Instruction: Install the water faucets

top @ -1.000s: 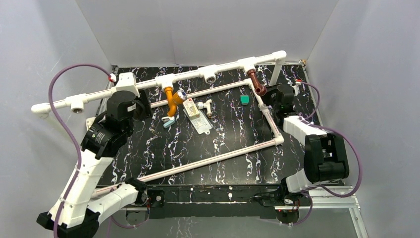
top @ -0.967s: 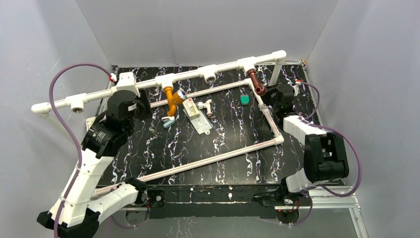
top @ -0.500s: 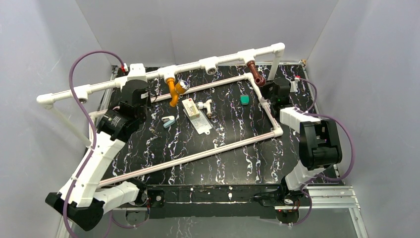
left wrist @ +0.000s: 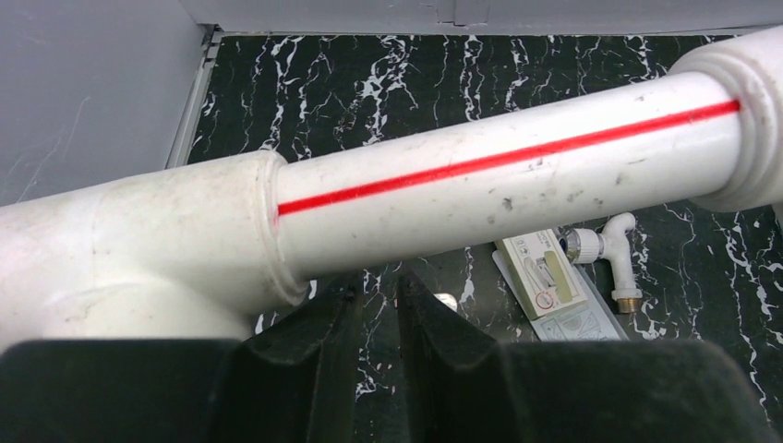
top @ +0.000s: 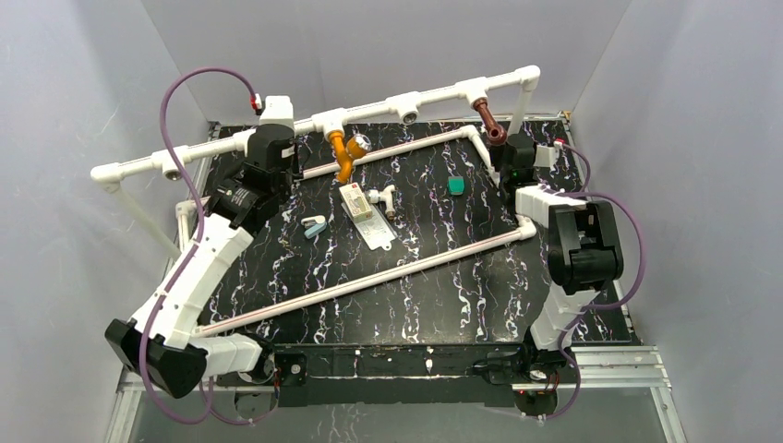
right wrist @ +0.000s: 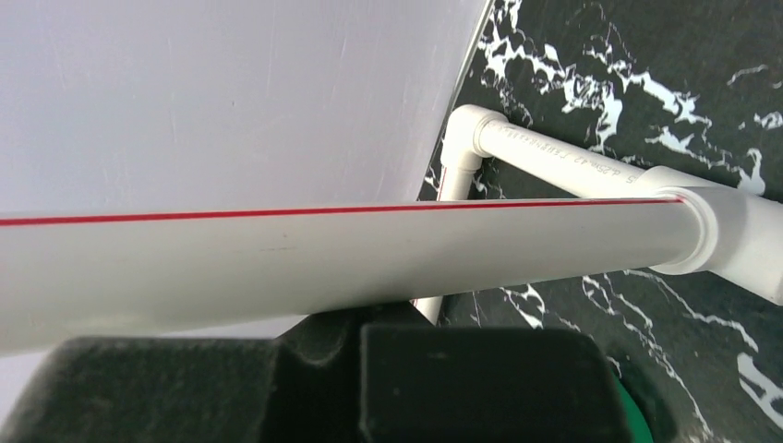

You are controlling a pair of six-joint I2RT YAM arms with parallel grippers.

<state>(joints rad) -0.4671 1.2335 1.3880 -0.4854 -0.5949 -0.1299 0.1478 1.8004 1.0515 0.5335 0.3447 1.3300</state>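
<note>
Watching the left gripper [left wrist: 374, 300] through its wrist camera: the two dark fingers [left wrist: 319, 341] are standing close together with only a thin slit between them. The upper rail of the white pipe frame [top: 443, 93] is crossing right over their tips, so I cannot tell whether they are pinching anything. From overhead, that gripper is sitting against the rail towards its left end, just left of the orange faucet [top: 343, 152].

Over to the right gripper [right wrist: 360, 318]. Its jaws are closed tight, and a red-striped pipe of the frame is lying across just beyond them, running out to a fitting on the right. In the top view it is reaching up beside the frame's far right corner.

Now the faucets. The orange one is hanging down from a T-fitting [top: 330, 118] on the rail, its silvery end pointing right. The reddish-brown faucet [top: 487, 122] is sitting in the fitting near the rail's right end, angling down toward the right gripper. Between those two, another fitting [top: 407, 108] is showing me its round socket.

The white faucet [top: 386, 197] is lying on the black marbled table [top: 443, 305], well apart from the rail and just beside a flat packet [top: 360, 208]. It is also showing under the rail in the left wrist view. A small teal piece [top: 455, 185] is resting on the table further right.
</note>
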